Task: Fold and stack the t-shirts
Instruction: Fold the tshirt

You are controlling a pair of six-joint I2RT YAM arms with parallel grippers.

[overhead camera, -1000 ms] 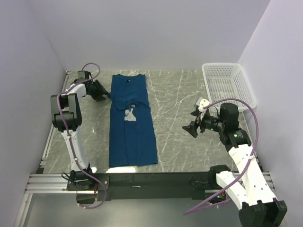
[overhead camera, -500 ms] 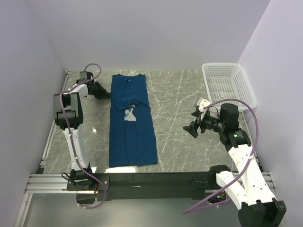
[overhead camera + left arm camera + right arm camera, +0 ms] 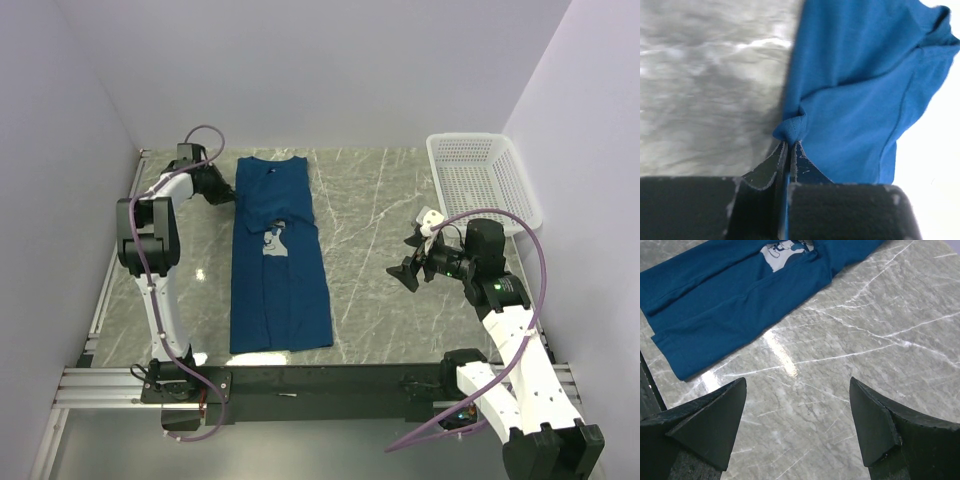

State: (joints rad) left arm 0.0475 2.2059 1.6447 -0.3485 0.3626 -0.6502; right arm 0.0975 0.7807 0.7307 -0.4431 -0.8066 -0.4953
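T-shirt (image 3: pixel 278 260) lies long and narrow, print up, sides folded in, just left of the worktop's (image 3: pixel 380 220) middle. My left gripper (image 3: pixel 789 148) has just pinched shut on its far-left edge. Right gripper (image 3: pixel 797 427) stays open over bare marble.

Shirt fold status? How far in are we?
Looks partly done: the t-shirt lies on the table as a narrow lengthwise strip, print up. In hand: the left gripper is shut on a pinch of fabric at the shirt's far left edge; the right gripper is open over bare table, off the shirt. Left: the crosswise fold and stacking.
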